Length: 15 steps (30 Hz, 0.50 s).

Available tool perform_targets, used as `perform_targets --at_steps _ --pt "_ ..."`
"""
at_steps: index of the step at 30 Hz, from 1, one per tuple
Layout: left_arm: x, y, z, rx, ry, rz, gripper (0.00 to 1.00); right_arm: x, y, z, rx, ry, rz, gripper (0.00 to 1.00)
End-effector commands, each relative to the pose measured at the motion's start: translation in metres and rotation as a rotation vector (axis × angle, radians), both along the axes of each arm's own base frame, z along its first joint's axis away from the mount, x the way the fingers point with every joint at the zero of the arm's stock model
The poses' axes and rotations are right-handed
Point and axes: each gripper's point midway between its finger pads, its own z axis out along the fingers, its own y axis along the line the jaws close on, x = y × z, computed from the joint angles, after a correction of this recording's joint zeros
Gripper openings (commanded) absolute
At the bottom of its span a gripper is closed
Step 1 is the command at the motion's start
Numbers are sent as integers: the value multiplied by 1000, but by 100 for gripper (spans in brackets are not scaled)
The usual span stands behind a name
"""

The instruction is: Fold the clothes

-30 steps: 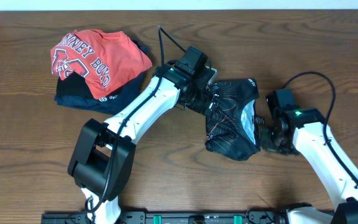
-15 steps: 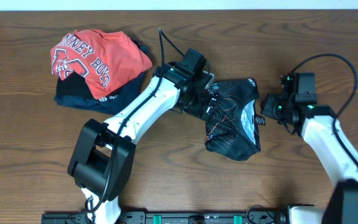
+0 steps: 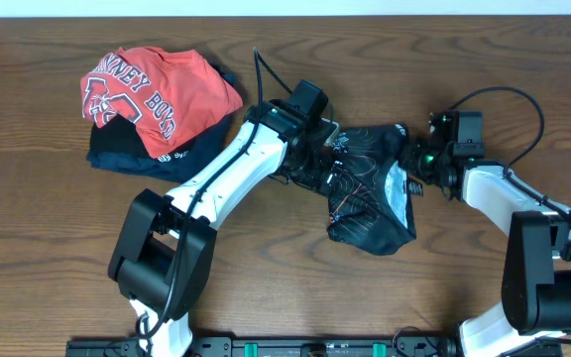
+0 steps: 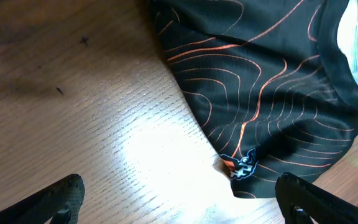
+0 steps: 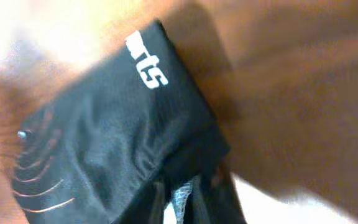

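- You are looking down at a brown wooden table [image 3: 48, 248] running the full width of the overhead view. The black jersey [image 3: 370, 198] is lying crumpled right of centre, with its thin wavy lines and a pale inner panel showing.
- In the same view, a red T-shirt [image 3: 157, 89] with white lettering is sitting on top of a folded navy garment [image 3: 117, 154] at the far left, well apart from the jersey.
- Your left gripper [image 3: 327, 151] is hovering over the jersey's left part. Your right gripper [image 3: 416, 167] is pressing in at the jersey's right edge.
- From the left wrist, you are seeing the jersey [image 4: 260, 81] filling the upper right, its orange contour lines sharp against lit wood [image 4: 73, 93]. A small logo [image 4: 244, 165] is showing near the hem. The left gripper [image 4: 182, 199] is standing released, with one dark fingertip [image 4: 55, 199] at each lower corner and nothing between them.
- From the right wrist, you are getting a blurred close-up of the jersey [image 5: 117, 143] with white lettering [image 5: 146, 65] near its corner. The right claw is clenched. You cannot tell whether it is catching any cloth.
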Motion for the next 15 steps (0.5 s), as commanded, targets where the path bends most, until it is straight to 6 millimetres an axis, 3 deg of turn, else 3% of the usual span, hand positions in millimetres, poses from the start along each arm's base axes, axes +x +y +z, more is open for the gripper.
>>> perform_targets --at_steps 1,10,15 --pt "-1 4 -9 22 13 -9 100 13 -3 9 14 -51 -15 1" --pt "-1 4 -9 22 13 -9 100 31 -6 47 58 -207 33 1" --pt "-1 4 -9 22 12 -9 100 36 -23 47 -11 -229 -2 1"
